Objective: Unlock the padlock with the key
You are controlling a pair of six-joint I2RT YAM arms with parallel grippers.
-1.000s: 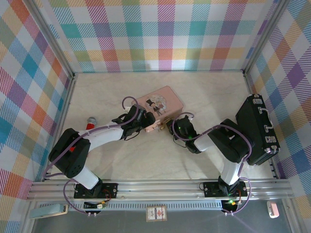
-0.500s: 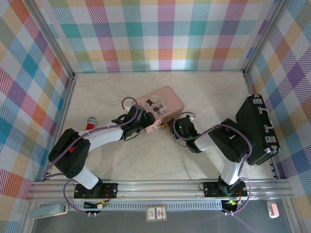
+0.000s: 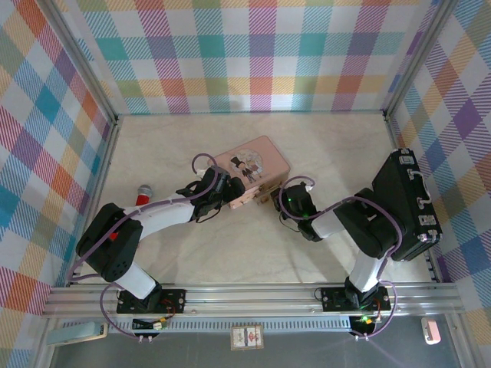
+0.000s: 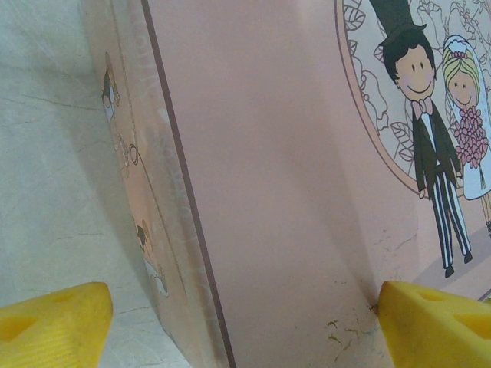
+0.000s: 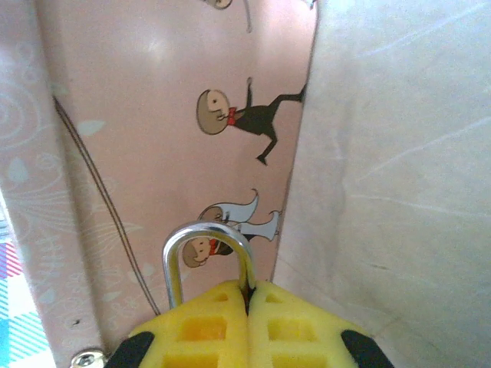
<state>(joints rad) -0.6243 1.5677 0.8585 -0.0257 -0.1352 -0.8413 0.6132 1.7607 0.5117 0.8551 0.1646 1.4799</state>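
The padlock's silvery shackle (image 5: 192, 234) rises out of my right gripper (image 5: 248, 290), whose yellow fingers are shut on it; its brass body is out of view. This gripper (image 3: 278, 198) sits at the near side of the pink tin (image 3: 257, 165), whose wall with small cartoon figures (image 5: 169, 115) stands just behind the shackle. My left gripper (image 4: 245, 322) is open over the tin's near left corner, one finger (image 4: 54, 318) above the table and the other resting on the lid (image 4: 291, 153). The key is hidden from view.
A red toy microphone (image 3: 143, 196) lies at the left beside the left arm. A black case (image 3: 406, 203) stands along the right wall. Checked walls close in the beige table (image 3: 230, 253) on three sides.
My right gripper has shifted slightly right and toward me, away from the tin's near edge, with the padlock in it. The left arm has stayed put.
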